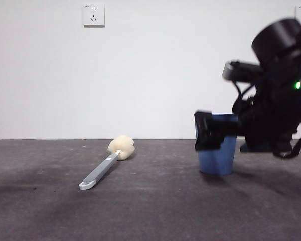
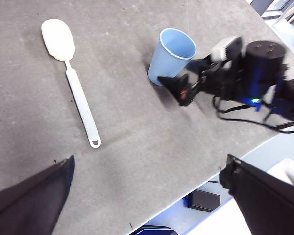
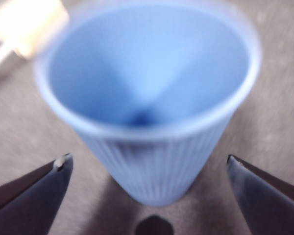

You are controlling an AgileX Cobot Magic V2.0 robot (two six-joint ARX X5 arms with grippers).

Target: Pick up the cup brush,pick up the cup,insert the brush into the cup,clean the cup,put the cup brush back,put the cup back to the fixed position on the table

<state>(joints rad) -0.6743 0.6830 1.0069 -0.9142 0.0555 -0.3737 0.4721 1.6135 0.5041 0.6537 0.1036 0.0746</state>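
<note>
Right gripper [image 1: 210, 131] is level with the ribbed blue plastic tumbler [image 1: 218, 155], black jaws spread wide on either side, not touching (thin rim, tapering walls). The tumbler stands upright on the matte dark grey table [image 1: 155, 211]. Well apart lies the flat grey-handled brush [image 1: 106, 168] with its cream sponge head. Left gripper [image 2: 147, 196] hangs high, jaws apart, empty.

Cup brush [image 1: 109, 164], cup [image 1: 218, 159] on table [image 1: 155, 211]
</note>
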